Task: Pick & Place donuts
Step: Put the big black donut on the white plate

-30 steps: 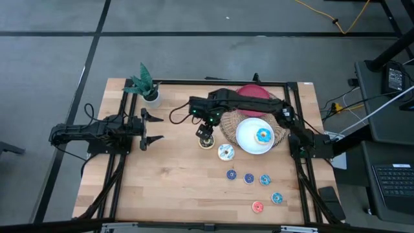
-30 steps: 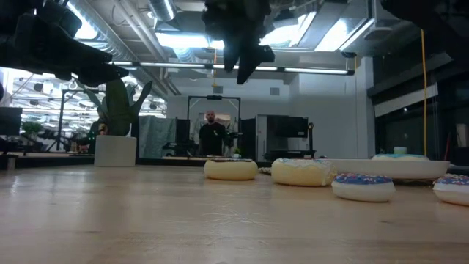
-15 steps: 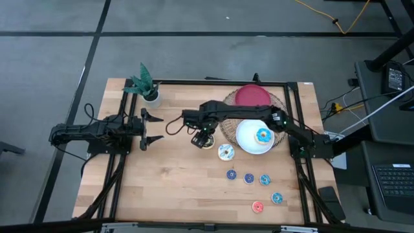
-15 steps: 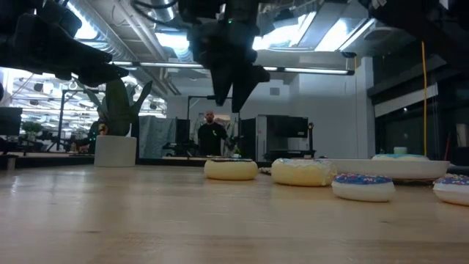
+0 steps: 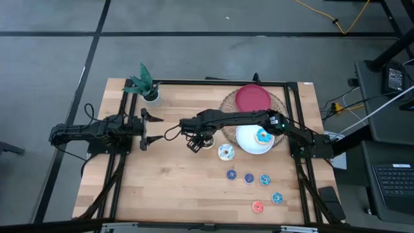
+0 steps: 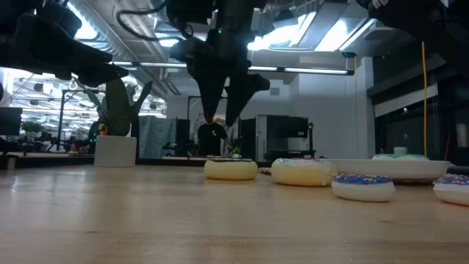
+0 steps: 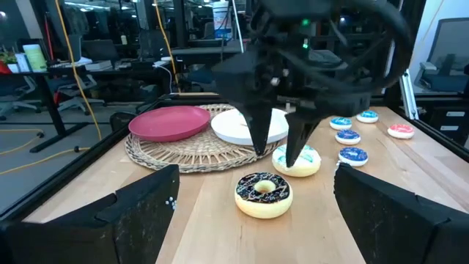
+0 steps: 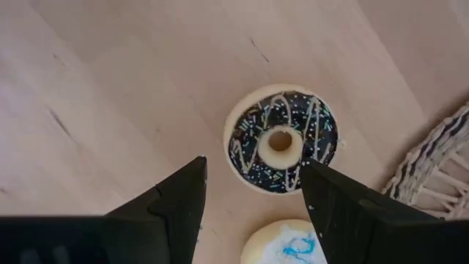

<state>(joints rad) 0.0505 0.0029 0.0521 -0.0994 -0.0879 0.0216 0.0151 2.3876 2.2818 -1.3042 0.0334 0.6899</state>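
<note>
The dark chocolate donut (image 8: 282,141) lies flat on the wooden table (image 5: 162,188), also visible in the left wrist view (image 7: 264,194) and the low view (image 6: 231,169). My right gripper (image 8: 254,167) hangs open above it, fingers pointing down, one on each side and slightly off toward the table's left (image 5: 194,144); in the low view (image 6: 221,117) its tips are clear of the donut. The white-iced donut (image 5: 225,152) lies beside it. The blue-iced donut (image 5: 262,136) sits on the white plate (image 5: 246,144). Several coin-sized donuts (image 5: 249,178), one red-pink (image 5: 257,207), lie near the front. My left gripper (image 5: 154,127) waits open at the table's left.
A red plate (image 5: 252,98) and the white plate rest on a woven mat (image 5: 228,123) at the far right. A small potted plant (image 5: 145,85) stands at the far left corner. Bare wood stretches across the table's near left part.
My right gripper has moved toward the table's left and near edge and come down, from high above the chocolate donut to lower above it, its fingers staying open. The red plate that the arm partly covered now shows whole. The donuts have not moved.
</note>
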